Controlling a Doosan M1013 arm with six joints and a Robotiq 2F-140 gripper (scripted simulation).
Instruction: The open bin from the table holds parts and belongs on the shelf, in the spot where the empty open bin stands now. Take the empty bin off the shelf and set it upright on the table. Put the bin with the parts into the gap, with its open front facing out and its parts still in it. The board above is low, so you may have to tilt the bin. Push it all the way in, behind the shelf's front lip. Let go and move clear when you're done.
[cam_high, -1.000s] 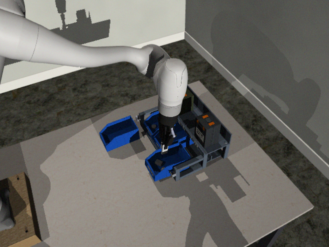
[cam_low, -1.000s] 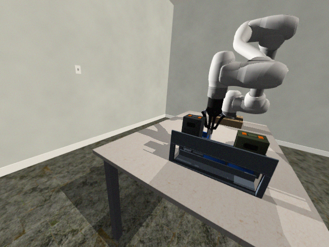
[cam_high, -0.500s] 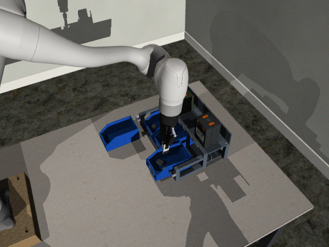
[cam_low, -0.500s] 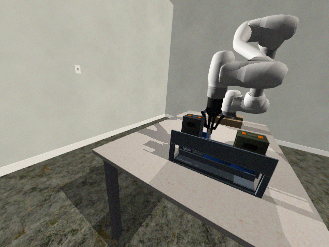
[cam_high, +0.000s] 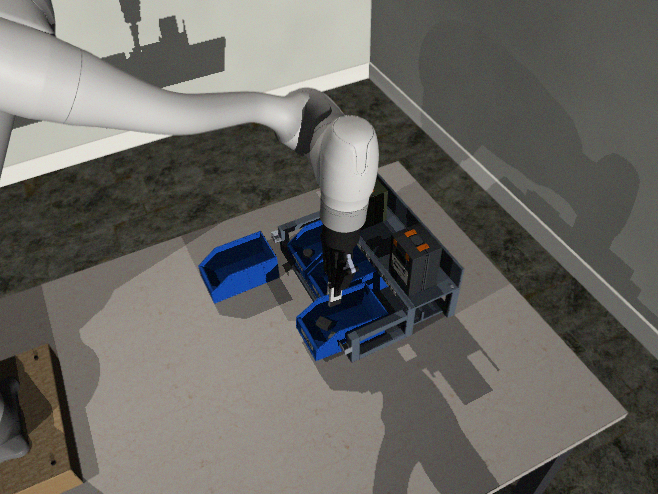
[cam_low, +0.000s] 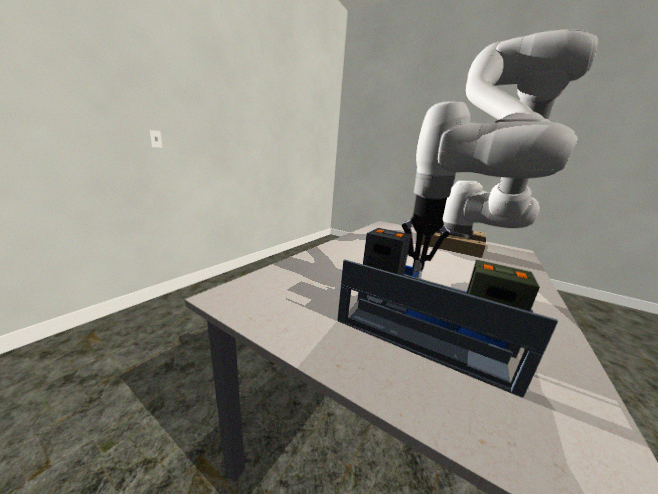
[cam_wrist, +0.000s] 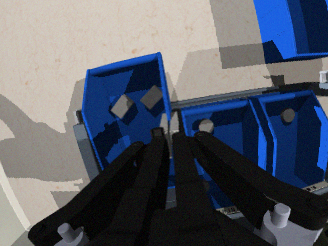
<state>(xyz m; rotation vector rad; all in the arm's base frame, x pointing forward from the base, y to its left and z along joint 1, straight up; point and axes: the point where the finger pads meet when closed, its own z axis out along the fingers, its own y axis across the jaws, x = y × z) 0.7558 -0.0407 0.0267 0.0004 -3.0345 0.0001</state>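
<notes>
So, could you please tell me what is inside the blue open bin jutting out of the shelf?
The blue open bin holds two gray blocky parts near its front. The gripper covers much of its rear in the wrist view; anything hidden there I cannot tell.

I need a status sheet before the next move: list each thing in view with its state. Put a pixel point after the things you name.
End effector (cam_high: 334, 295) (cam_low: 418, 268) (cam_wrist: 171, 122): shut on the parts bin's side wall.
Parts bin (cam_high: 330, 338) (cam_wrist: 135, 75): partly in the shelf, front sticking out, parts inside.
Empty bin (cam_high: 244, 280) (cam_wrist: 272, 25): upright on the table.
Two other bins: on the shelf, a round part visible in each.
Dark case (cam_high: 417, 260) (cam_low: 385, 260): standing on the upper board.
Green case (cam_low: 502, 279): same.
</notes>
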